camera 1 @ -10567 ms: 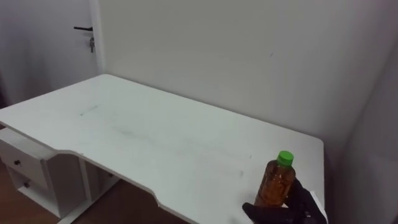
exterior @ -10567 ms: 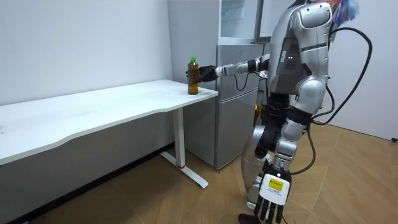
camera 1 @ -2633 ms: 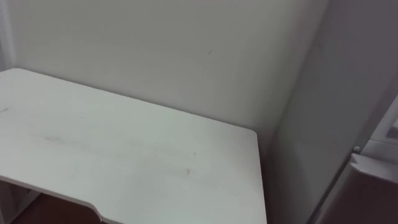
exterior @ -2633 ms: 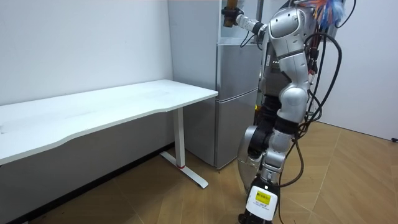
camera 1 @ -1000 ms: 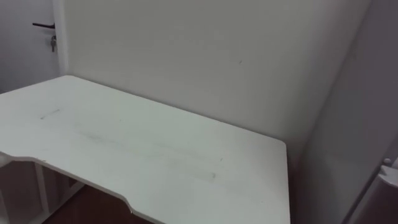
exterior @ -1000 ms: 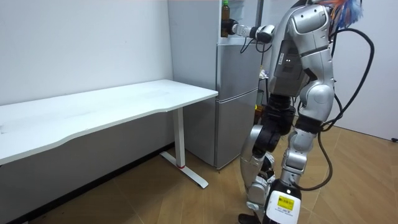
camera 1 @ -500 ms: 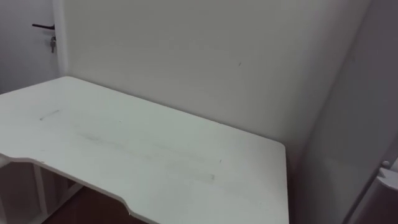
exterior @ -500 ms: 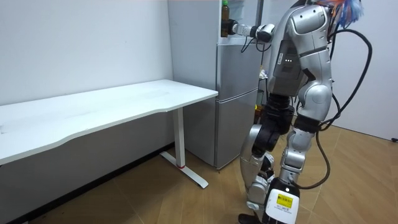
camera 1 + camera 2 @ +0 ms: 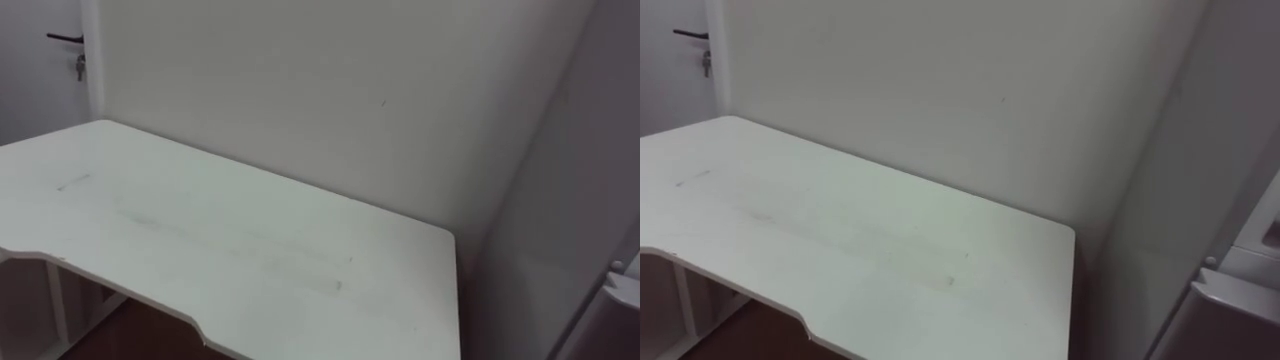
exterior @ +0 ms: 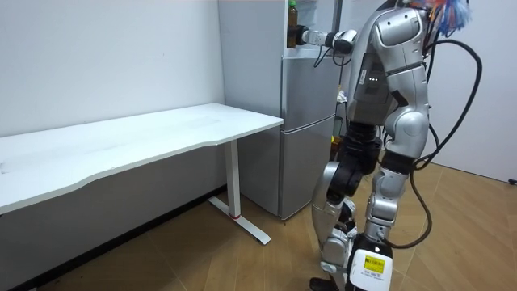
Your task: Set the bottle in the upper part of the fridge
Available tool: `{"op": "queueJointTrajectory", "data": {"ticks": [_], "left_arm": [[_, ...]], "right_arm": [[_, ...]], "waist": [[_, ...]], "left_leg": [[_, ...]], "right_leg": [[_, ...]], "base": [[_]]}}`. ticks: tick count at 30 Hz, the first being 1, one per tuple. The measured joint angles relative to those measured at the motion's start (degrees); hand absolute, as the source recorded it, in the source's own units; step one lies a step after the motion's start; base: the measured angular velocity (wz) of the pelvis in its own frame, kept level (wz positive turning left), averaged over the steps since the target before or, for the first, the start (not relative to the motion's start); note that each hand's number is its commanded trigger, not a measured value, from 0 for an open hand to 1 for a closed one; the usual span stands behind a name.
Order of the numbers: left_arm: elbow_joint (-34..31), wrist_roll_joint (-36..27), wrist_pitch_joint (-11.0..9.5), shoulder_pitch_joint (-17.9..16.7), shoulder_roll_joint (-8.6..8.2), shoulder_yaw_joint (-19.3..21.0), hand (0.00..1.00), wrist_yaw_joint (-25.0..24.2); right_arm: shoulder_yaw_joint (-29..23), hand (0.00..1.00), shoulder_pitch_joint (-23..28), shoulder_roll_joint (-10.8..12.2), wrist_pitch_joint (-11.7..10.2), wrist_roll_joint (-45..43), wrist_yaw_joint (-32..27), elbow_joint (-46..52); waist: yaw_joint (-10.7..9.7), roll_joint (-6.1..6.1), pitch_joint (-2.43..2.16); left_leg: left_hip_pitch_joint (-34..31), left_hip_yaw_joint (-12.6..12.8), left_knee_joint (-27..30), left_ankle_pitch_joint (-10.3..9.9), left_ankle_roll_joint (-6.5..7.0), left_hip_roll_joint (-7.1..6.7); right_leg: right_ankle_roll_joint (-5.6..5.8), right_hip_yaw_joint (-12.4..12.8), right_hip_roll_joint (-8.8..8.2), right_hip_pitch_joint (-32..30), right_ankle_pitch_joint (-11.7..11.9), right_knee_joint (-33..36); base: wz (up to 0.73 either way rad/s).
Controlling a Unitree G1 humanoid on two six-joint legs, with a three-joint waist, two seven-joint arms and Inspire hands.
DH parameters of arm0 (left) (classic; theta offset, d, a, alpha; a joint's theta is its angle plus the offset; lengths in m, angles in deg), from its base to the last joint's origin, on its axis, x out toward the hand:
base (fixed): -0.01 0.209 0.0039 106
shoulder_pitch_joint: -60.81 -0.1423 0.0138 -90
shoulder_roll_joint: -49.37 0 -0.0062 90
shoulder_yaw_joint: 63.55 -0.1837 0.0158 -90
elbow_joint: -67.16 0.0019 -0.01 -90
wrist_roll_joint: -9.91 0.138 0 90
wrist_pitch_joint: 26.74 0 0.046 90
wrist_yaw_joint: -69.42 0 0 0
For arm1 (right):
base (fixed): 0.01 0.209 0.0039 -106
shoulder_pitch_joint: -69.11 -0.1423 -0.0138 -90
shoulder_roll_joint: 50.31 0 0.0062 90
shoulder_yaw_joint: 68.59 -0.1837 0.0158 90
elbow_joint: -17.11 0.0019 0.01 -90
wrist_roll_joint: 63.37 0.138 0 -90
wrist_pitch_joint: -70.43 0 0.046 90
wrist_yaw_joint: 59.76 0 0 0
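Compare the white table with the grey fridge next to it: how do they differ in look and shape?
The table is white, the fridge grey. The table is low and wide, a flat top on thin legs; the fridge is a tall upright box. The table carries no bottle; at the fridge's upper part the right hand is beside the bottle. Both stand by the wall.

The robot's body was clad in smooth silver-grey shells, rounded over the chest, shoulders, thighs and shins. Black joints and dark gaps showed at the waist, hips and knees. Thick black cables looped from behind its shoulders down past its back to the hip, and a tuft of reddish and blue wires sat behind its shoulder. Its right hand (image 10: 304, 36) was dark. The left hand (image 10: 367, 268) bore a white tag with a yellow label.
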Motion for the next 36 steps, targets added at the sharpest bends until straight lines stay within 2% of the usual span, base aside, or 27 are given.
{"op": "queueJointTrajectory", "data": {"ticks": [6,13,17,19,21,22,23,24,26,29,36], "left_arm": [[-0.12,-0.25,0.06,0.74,0.02,0.01,0.00,0.09],[-0.05,-0.20,0.39,0.66,-0.05,0.02,0.00,0.99],[-0.12,-0.17,0.56,0.88,-0.05,0.02,0.00,0.99],[-0.12,-0.02,0.68,1.01,-0.05,0.02,0.00,0.99],[-0.17,0.34,0.80,1.28,-0.05,0.02,0.00,0.98],[-0.24,0.35,0.83,1.50,-0.05,0.02,0.00,0.97],[-0.77,0.35,0.87,1.55,-0.05,0.02,0.00,0.93],[-1.31,0.35,0.96,1.67,-0.04,0.02,0.00,0.91],[-1.84,0.35,0.99,1.96,0.03,0.00,0.00,0.91],[-1.83,0.32,0.87,2.18,-0.01,-0.05,0.00,0.88],[-1.79,0.30,0.45,2.17,0.00,-0.08,0.00,0.80]], "right_arm": [[0.05,0.00,0.00,-0.40,0.10,-0.07,1.83,0.00],[0.05,0.00,0.00,-0.40,0.75,-0.23,1.94,0.07],[0.07,0.00,0.00,-0.39,1.26,-0.16,1.98,0.27],[0.07,0.00,0.00,-0.39,1.33,-0.13,1.98,0.80],[0.05,0.00,0.00,-0.39,1.32,-0.01,2.07,1.31],[0.05,0.00,0.00,-0.39,1.32,-0.05,2.44,1.59],[0.06,0.00,0.00,-0.39,1.34,-0.09,3.06,2.09],[0.10,0.00,0.00,-0.39,1.35,-0.08,3.65,2.85],[0.09,0.00,0.00,-0.40,1.35,-0.09,4.83,3.57],[0.09,0.00,0.00,-0.40,1.34,0.03,6.47,5.09],[0.07,0.00,0.07,-0.40,1.33,0.11,7.66,7.48]], "waist": [[-0.02,0.84,-0.22],[0.06,0.79,-0.28],[0.16,0.63,-0.30],[0.17,0.33,-0.51],[-0.05,0.34,-0.51],[-0.20,0.58,-0.38],[-0.55,0.45,-0.46],[-1.05,0.75,-0.26],[-1.73,0.52,-0.43],[-2.72,0.68,-0.38],[-4.95,0.76,-0.35]], "left_leg": [[0.00,0.03,-0.08,0.01,0.00,0.00],[0.29,0.46,-0.54,0.32,-0.03,0.01],[0.36,0.98,-0.65,0.32,-0.02,0.04],[0.12,1.11,-0.65,0.32,-0.02,0.04],[0.13,1.61,-0.64,0.32,-0.02,0.14],[0.18,1.70,-0.64,0.32,-0.03,0.18],[0.22,1.70,-0.65,0.31,-0.04,0.21],[0.19,1.70,-0.65,0.32,-0.05,0.24],[0.23,1.70,-0.73,0.36,-0.13,0.28],[0.83,2.40,-1.56,0.58,-0.36,0.40],[1.60,3.42,-2.32,0.64,-0.62,0.70]], "right_leg": [[0.00,-0.35,-0.01,-0.04,0.00,-0.04],[-0.01,-0.03,-0.01,-0.10,0.00,-0.01],[-0.01,1.99,0.22,-0.34,-0.01,-0.03],[-0.01,2.62,0.27,-0.72,-0.01,0.01],[-0.01,2.95,0.36,-0.94,0.00,-0.04],[-0.02,3.25,0.40,-0.95,0.00,-0.06],[-0.02,3.39,0.44,-0.95,0.00,-0.07],[-0.02,3.86,0.55,-0.92,0.00,-0.15],[-0.02,4.63,0.71,-0.91,0.00,-0.18],[-0.02,5.77,0.93,-0.97,0.00,-0.20],[-0.16,6.07,1.29,-0.84,-0.06,-0.47]], "base": [[0.00],[-0.01],[-0.06],[-0.07],[-0.08],[-0.04],[0.00],[0.00],[0.00],[-0.09],[-0.08]]}}
